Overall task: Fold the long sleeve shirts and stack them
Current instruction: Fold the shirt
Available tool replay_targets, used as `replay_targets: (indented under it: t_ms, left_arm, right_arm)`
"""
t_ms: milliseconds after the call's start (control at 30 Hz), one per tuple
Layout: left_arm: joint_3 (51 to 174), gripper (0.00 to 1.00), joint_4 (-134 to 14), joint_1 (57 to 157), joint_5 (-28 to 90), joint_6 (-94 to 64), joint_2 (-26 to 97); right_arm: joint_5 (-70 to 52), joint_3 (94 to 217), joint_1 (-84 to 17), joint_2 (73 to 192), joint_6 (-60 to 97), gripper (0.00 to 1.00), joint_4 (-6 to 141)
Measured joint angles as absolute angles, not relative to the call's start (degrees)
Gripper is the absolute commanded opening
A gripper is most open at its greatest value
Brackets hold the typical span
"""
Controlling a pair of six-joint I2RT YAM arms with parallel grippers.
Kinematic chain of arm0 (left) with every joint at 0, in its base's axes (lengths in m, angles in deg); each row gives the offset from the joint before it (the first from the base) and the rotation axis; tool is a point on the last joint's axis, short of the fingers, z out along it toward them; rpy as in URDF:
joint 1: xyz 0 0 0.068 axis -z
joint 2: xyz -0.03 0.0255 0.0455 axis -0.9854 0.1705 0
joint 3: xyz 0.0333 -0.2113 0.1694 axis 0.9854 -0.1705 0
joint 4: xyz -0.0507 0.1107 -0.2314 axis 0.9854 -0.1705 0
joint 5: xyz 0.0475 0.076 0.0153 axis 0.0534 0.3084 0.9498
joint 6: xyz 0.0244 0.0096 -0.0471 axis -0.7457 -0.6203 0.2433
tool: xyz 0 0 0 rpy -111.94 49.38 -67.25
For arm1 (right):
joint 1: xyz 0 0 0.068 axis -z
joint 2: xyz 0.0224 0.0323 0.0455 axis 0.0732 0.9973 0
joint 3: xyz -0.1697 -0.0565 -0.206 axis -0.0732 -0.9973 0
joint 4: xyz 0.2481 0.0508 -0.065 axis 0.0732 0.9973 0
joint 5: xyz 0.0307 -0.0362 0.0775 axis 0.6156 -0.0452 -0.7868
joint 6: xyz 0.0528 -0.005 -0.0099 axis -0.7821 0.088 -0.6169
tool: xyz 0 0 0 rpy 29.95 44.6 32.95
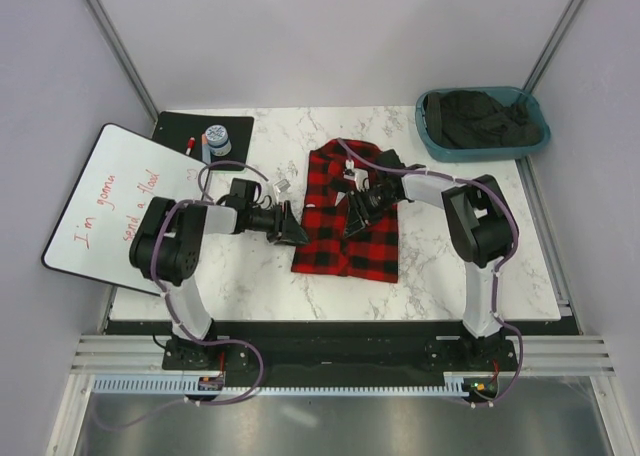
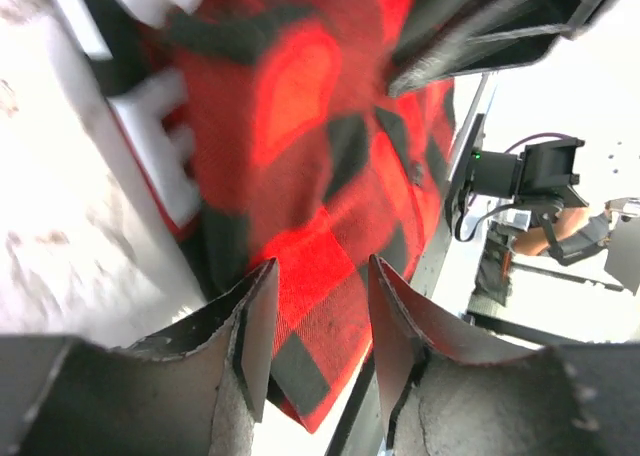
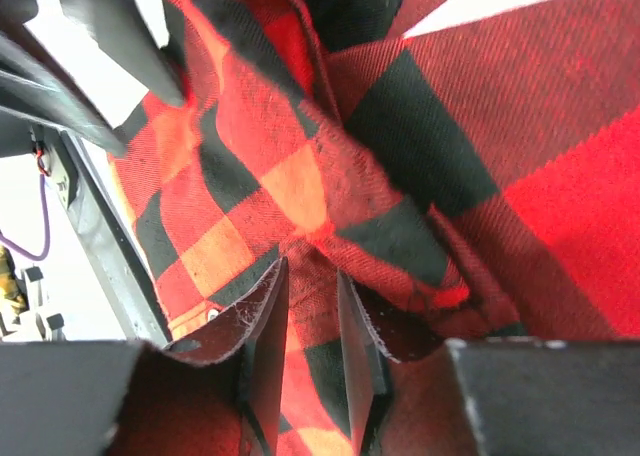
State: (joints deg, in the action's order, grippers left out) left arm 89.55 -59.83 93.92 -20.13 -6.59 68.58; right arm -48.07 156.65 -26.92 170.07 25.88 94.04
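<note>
The red-and-black buffalo-check flannel shirt (image 1: 350,251) lies at the centre of the table as a soft, roughly rectangular bundle. It narrows toward 12 o'clock, and its hem edge at 6 o'clock is straight. Close up, the weave is brushed and twilled, and it is gathered into creases and overlapping folds.

The right gripper (image 1: 355,214) (image 3: 312,286) sits on the middle of the shirt. Its two dark, scuffed fingers (image 3: 262,326) are drawn close together but still slightly apart over the flannel, holding nothing.

The left gripper (image 1: 293,231) (image 2: 320,286) is at the shirt's 9 o'clock edge. The cloth runs into the gap between its two fingers. I cannot tell whether they clamp it or only straddle it.

The white marble-patterned tabletop (image 1: 250,276) is smooth and grey-veined, and plain pale walls enclose it.

- **1 o'clock:** a teal plastic bin (image 1: 478,154) with rounded corners holds crumpled dark garments (image 1: 480,116).
- **9 o'clock:** a white rectangular whiteboard with red handwriting (image 1: 100,191) lies tilted, overhanging the table's left side.
- **11 o'clock:** a flat black mat (image 1: 175,128) carries a small blue-lidded jar (image 1: 216,139).

The shirt is well apart from the bin and from the whiteboard. Bare marble shows along its 6 o'clock edge, at 3 o'clock up to the table's right edge, and between the shirt and the mat.
</note>
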Motion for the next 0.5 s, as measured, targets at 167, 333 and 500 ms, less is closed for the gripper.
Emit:
replay_targets:
  t_ms: [167, 333, 500]
  left_arm:
    - [82.03, 0.51, -56.92, 96.5, -21.66, -4.65, 53.15]
    - [79.51, 0.51, -48.9, 104.76, -22.95, 0.4, 48.85]
    - [78.97, 0.51, -43.04, 107.84, -22.71, 5.74, 59.1]
  right_arm:
    - [-49.82, 151.89, -26.88, 161.5, 22.12, 0.38, 92.92]
    - [-55.7, 138.03, -27.93, 146.8, 13.01, 0.38, 83.61]
    - [-59.26, 129.88, -28.97, 151.54, 8.03, 0.35, 76.2]
